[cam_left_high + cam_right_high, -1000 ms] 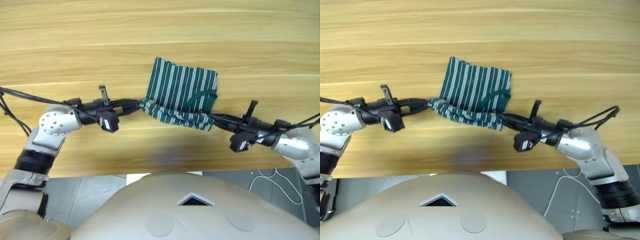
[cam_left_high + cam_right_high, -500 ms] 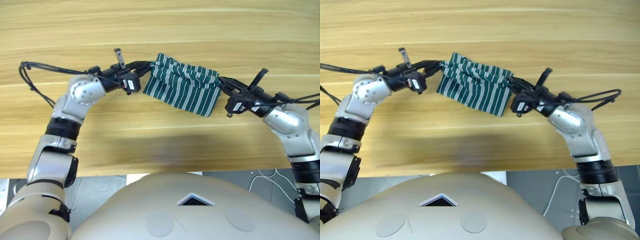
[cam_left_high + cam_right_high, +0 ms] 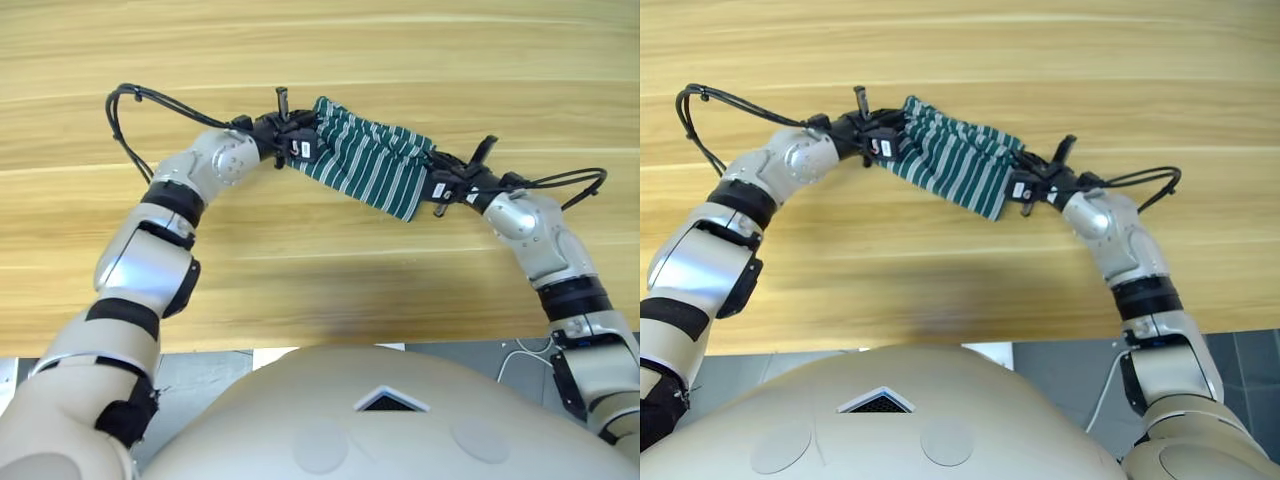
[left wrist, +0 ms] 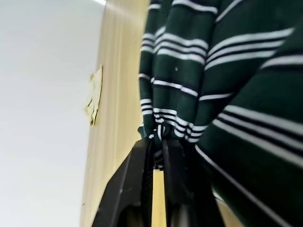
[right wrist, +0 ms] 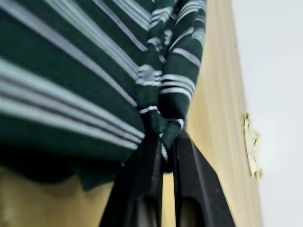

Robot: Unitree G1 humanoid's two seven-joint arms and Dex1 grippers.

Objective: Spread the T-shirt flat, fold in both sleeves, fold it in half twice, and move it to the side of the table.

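- Grip check, nearest me first: my right gripper is clamped onto a bunched corner of the dark green, white-striped cotton T-shirt, and its two black fingers pinch tight on the fabric.
- Between the arms, the T-shirt hangs as a compact, already folded bundle that sags slightly toward me. I cannot tell whether its lower edge brushes the wood.
- Farther out, my left gripper is likewise closed on the opposite corner, with the cloth gathered into a tight pleat at its tips.
- Holding both corners level stretches the layers so they don't slump apart. My read is that I'm partway through one of the half-folds.
- Beneath and beyond, the light wooden plank table stretches away from me, with room to lay the bundle down.
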